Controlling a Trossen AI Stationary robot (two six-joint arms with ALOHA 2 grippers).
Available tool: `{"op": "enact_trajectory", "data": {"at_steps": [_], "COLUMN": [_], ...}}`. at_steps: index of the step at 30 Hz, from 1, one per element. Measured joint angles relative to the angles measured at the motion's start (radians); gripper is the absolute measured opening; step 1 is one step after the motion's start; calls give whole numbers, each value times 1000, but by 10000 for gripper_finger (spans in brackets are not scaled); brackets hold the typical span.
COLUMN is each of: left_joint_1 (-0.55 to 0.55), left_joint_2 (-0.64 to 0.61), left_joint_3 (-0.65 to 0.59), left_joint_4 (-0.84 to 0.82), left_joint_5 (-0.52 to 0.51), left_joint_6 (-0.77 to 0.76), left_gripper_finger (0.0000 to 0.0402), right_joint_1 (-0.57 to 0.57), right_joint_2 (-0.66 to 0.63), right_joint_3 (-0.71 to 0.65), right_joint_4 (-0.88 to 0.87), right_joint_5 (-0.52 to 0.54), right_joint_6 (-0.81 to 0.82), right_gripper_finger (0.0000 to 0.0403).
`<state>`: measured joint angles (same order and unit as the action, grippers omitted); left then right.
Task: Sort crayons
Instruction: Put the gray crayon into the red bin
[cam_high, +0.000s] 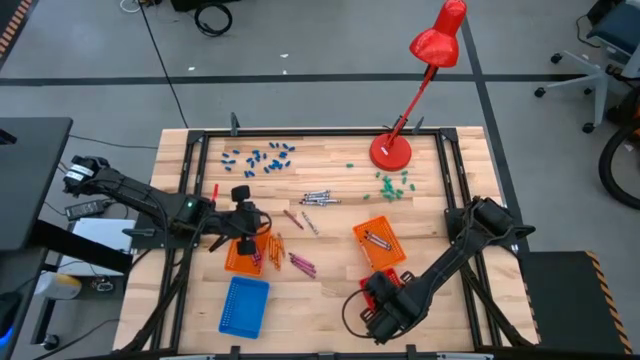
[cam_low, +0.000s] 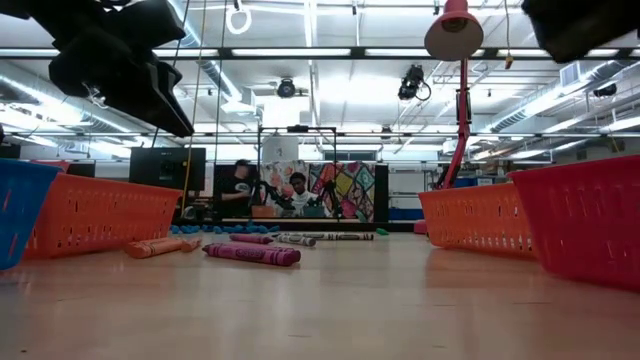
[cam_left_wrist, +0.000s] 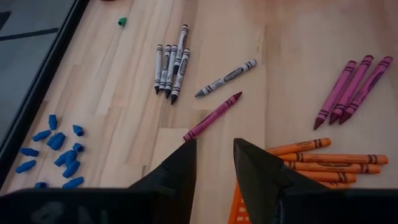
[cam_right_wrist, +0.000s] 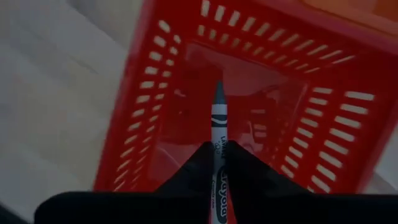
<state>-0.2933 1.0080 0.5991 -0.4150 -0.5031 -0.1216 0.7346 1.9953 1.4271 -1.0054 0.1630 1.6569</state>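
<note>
My right gripper hangs over the red basket at the table's near right and is shut on a grey crayon. My left gripper stands open with nothing between its fingers, above the left orange basket. On the wood lie a bunch of grey crayons, a single grey one, a single magenta one, three magenta ones and several orange ones. My right gripper pinches the grey crayon's wrapped body between its two fingers, which point down from above. The crayon runs along the fingers. Its pointed tip sticks out below them toward the red basket's floor.
A second orange basket with crayons in it stands beside the red one, and a blue basket stands at the near left. A red desk lamp stands at the far side. Blue bits and green bits lie scattered there.
</note>
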Motion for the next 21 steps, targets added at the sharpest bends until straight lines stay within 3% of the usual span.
{"op": "enact_trajectory", "data": {"at_steps": [8,13,21], "left_joint_1": [11,9,9], "left_joint_2": [0,0,0], "left_joint_3": [0,0,0], "left_joint_4": [0,0,-1], "left_joint_5": [0,0,0], "left_joint_6": [-4,-6,-6], "left_gripper_finger": [117,117,117], "right_joint_1": [0,-18,-88], "right_joint_2": [0,-30,-174], "right_joint_3": [-34,-29,14], "right_joint_4": [16,8,-71], "right_joint_5": [-10,-84,16], "right_joint_6": [15,-39,-125], "right_gripper_finger": [78,102,105]}}
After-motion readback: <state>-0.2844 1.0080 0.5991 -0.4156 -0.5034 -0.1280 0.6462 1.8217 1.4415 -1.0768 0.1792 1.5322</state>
